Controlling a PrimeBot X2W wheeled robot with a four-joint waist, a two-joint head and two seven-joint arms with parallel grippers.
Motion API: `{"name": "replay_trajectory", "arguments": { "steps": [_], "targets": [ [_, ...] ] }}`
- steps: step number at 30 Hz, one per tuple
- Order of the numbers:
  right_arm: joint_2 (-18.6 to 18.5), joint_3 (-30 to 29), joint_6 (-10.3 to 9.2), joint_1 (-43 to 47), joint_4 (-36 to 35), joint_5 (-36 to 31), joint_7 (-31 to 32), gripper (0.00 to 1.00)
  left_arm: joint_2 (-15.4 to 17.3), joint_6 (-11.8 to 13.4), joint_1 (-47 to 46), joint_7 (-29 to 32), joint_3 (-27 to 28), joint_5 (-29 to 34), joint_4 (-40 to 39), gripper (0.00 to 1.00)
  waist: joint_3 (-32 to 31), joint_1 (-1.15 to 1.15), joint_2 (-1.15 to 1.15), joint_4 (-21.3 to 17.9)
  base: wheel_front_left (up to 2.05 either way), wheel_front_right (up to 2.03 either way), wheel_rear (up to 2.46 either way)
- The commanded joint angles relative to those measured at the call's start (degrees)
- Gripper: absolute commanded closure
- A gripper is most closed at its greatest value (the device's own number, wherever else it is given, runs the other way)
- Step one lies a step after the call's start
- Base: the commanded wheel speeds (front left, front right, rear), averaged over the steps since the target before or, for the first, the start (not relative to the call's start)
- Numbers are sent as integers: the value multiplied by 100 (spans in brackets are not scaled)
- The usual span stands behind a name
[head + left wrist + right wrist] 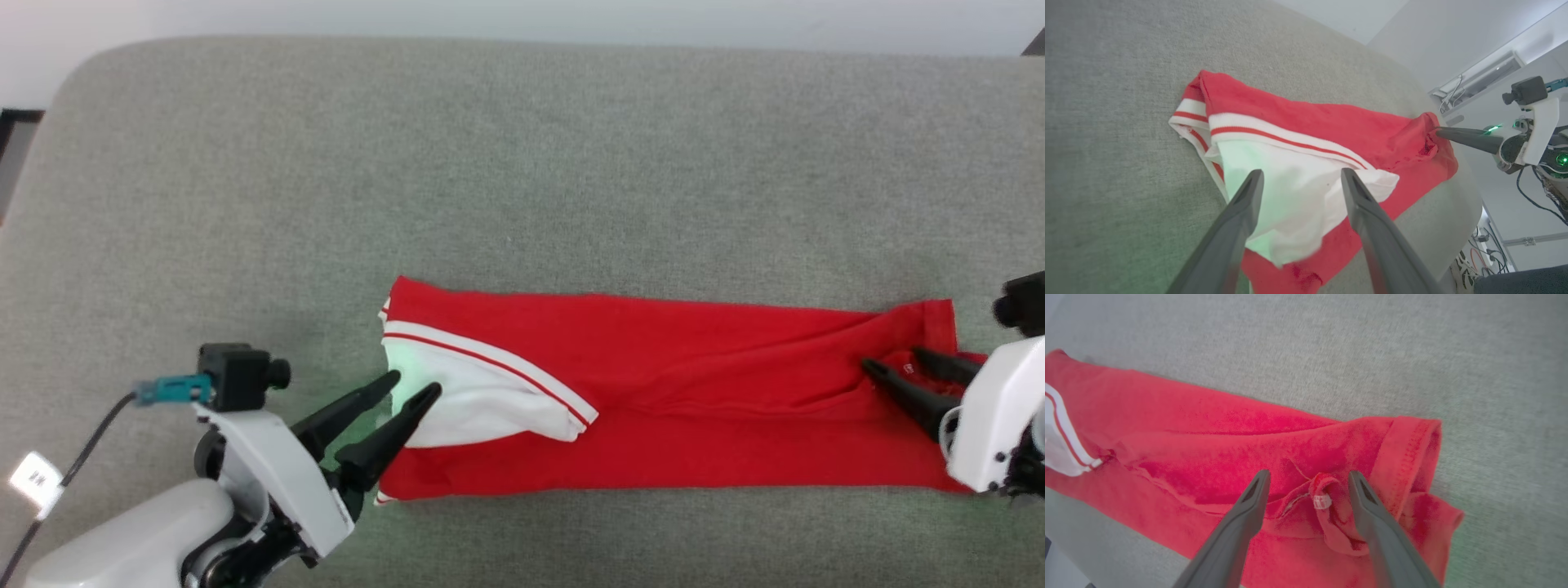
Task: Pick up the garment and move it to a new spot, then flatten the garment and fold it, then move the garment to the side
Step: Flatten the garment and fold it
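The garment (694,392), a red shirt with a white sleeve and white-and-red striped trim, lies folded into a long strip across the grey surface. My left gripper (415,390) stands open at the strip's left end, its fingertips over the white sleeve (1298,196). My right gripper (894,363) is open at the strip's right end, its fingers straddling a small bunched fold of red cloth (1327,498) near the hem (1408,453). Neither gripper holds the cloth. In the left wrist view the right gripper (1443,132) touches the far end of the garment (1355,130). Any lettering is hidden.
The grey fabric-covered surface (522,180) stretches wide behind and to the left of the garment, with a rounded back-left corner. A pale wall runs along the far edge. Cables and equipment (1535,163) lie beyond the surface's right side.
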Motion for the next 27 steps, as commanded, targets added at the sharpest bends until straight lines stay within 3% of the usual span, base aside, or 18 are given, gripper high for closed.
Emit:
{"name": "replay_trajectory", "arguments": {
  "steps": [1, 6, 11, 21, 27],
  "targets": [
    [2, -101, 3, 94, -25, 69, 11, 0, 29, 6, 127, -71, 92, -30, -31, 0, -105, 0, 0, 10, 0, 0, 0],
    [19, -599, 3, 347, 96, 361, 87, 0, -85, 7, 551, -176, 504, 29, 12, 0, -324, 0, 0, 198, 0, 0, 0],
    [-78, -1135, 3, 678, 404, 483, 196, 0, -514, 6, 1104, -173, 1483, 329, 369, 0, -426, 0, 0, 456, 0, 0, 0],
    [-27, -1632, 3, 1029, 896, 517, 533, 0, -1633, 203, 2139, -175, 3592, 2655, 1135, 0, -479, 0, 0, 768, 0, 0, 0],
    [-26, -1794, 3, 922, 936, 463, 703, 0, -2228, 204, 2500, -175, 4634, 3973, 1177, 0, -426, 0, 0, 832, 0, 0, 0]
  ]
}}
